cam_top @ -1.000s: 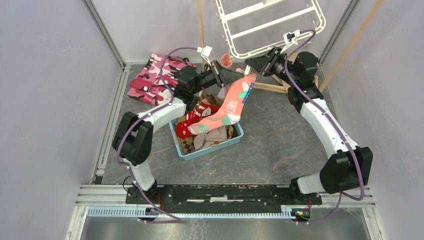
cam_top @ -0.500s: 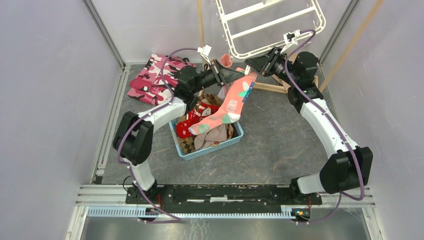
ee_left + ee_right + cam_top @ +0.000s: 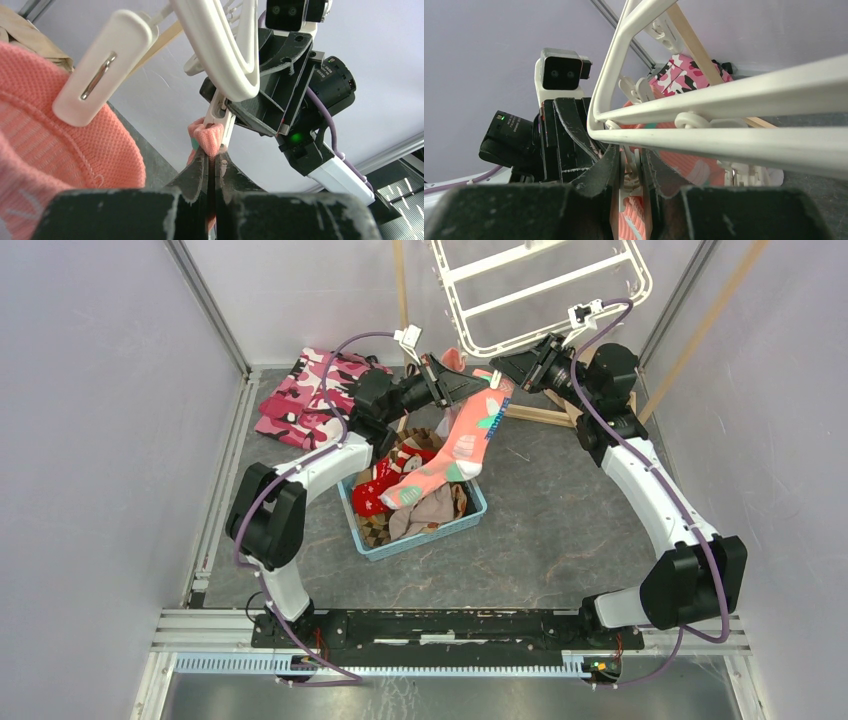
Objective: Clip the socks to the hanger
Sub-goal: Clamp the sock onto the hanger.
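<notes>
The left pincer [image 3: 215,161] is clamped on the folded cuff of a salmon-pink knitted sock with teal and white patches [image 3: 466,438], held up at the rim of the large white plastic drying hanger [image 3: 724,142], its limp foot trailing toward the blue plastic basket [image 3: 474,512] on the worktop [image 3: 560,525]. To the right, the right pincer [image 3: 631,162] squeezes a small white plastic peg [image 3: 222,107] against that cuff; if the peg catches only the thick knit's edge, I reckon the sock drops when released.

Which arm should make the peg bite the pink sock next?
Right, probably. The right gripper squeezes the peg beside the pink sock, so it only needs to let go. The left gripper is shut on the sock's edge, holding it up.
</notes>
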You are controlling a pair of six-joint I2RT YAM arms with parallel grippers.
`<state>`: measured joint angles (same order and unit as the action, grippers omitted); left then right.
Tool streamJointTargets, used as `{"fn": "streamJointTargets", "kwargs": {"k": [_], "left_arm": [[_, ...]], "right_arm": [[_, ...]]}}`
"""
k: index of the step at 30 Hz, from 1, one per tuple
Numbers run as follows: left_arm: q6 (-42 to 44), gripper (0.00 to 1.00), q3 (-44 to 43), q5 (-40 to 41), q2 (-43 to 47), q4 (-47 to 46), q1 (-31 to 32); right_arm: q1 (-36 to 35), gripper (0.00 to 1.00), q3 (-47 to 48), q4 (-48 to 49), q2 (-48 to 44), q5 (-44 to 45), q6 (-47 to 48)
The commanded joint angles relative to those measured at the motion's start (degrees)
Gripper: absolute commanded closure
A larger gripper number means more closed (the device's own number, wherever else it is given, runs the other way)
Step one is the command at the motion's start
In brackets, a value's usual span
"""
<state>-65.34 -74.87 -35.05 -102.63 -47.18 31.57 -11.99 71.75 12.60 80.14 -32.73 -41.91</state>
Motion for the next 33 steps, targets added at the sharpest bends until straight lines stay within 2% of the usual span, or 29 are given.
{"fn": "streamJointTargets", "kwargs": {"k": [1,6,10,13,20,24,28,32,33], "left_arm": [[-2.93,0.98,-3.55,0.26,-1.38,-3.58,-0.02],[-3.13,0.97,-3.98,0.16,-1.52,-3.71,-0.02],[-3.17,0.9,-3.18,-0.06,-1.05,-3.41,-0.04],[-3.13,0.81,-2.43,0.64,-0.46,-2.31,-0.06],[-2.53,0.68,-2.23,0.43,0.08,-1.48,-0.11],[-1.54,0.59,-1.77,0.53,1.17,-0.41,-0.36],[1.37,0.47,-0.52,0.67,3.52,2.5,-0.63],[6.28,0.38,0.56,0.29,7.04,8.07,-0.72],[8.01,0.37,0.8,0.06,8.56,10.42,-0.72]], "right_arm": [[-0.54,1.0,-1.13,-2.85,-1.21,-1.64,0.44],[-0.5,0.98,-1.24,-2.89,-1.22,-1.6,0.5],[-0.54,0.77,-1.02,-2.76,-1.21,-1.55,0.41],[-0.57,0.69,-0.75,-2.88,-1.29,-1.66,0.56],[-0.55,0.53,-0.57,-3.36,-1.73,-1.57,1.08],[-0.49,0.37,-0.07,-4.82,-2.47,-0.88,2.44],[-0.54,0.16,-0.11,-5.82,-3.7,-0.68,4.18],[-0.2,0.03,-0.25,-7.73,-5.24,-0.55,6.62],[-0.1,0.02,-0.34,-8.39,-5.8,-0.38,7.35]]}}
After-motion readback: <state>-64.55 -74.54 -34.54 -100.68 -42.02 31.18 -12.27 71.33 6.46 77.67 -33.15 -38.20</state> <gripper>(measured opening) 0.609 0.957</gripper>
